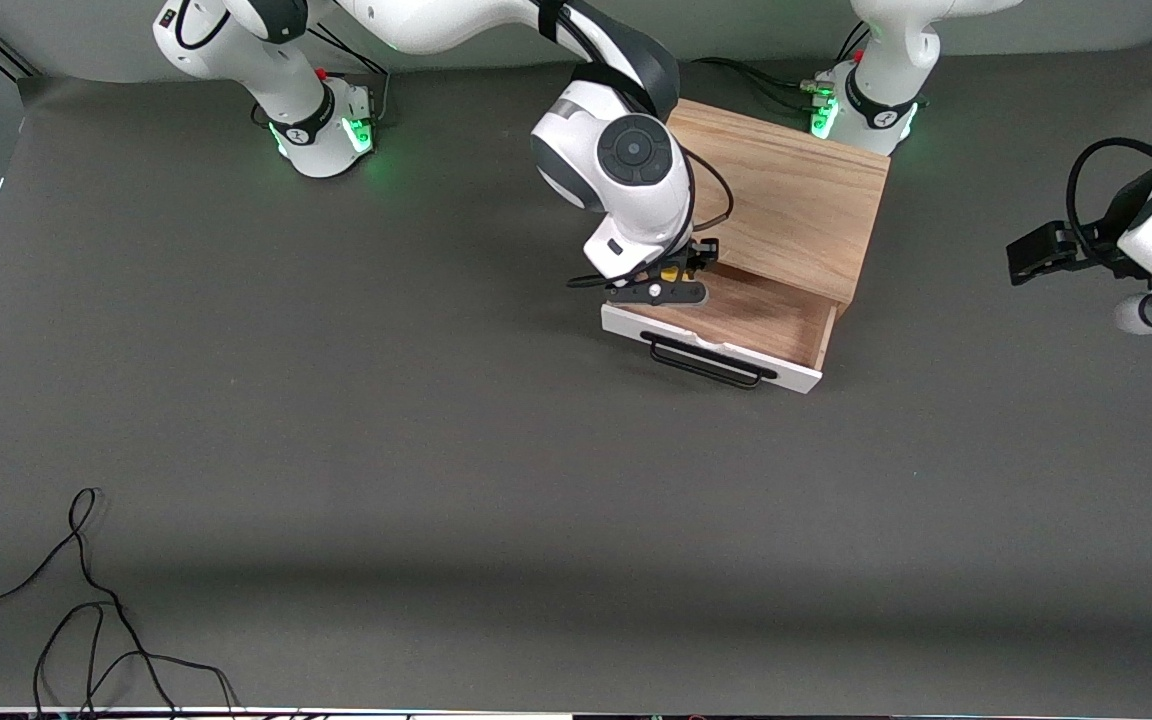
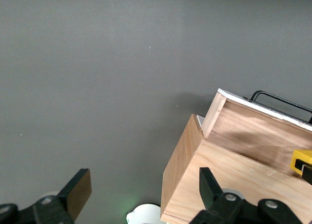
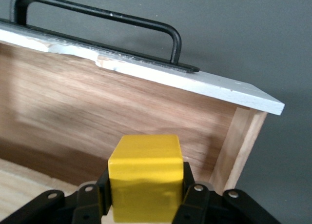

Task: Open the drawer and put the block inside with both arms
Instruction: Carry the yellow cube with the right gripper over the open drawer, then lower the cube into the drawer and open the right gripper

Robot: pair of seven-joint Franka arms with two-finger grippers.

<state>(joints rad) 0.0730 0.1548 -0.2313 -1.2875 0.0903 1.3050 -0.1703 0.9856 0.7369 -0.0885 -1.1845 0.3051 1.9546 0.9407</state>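
The oak box (image 1: 786,190) stands near the left arm's base, with its drawer (image 1: 766,320) pulled open toward the front camera. The drawer has a white front panel (image 1: 726,352) and a black bar handle (image 1: 706,365). My right gripper (image 1: 674,276) is shut on the yellow block (image 1: 671,272) and holds it over the open drawer's end toward the right arm. In the right wrist view the block (image 3: 145,177) sits between the fingers (image 3: 92,194), above the wood interior (image 3: 97,112). My left gripper (image 1: 1036,252) is open and empty (image 2: 144,185), up in the air off the box's end toward the left arm.
Loose black cables (image 1: 86,620) lie on the grey table at the near corner toward the right arm's end. The arm bases (image 1: 321,130) (image 1: 866,100) stand along the table's edge farthest from the front camera. The left wrist view also shows the box (image 2: 234,185) and the block (image 2: 301,160).
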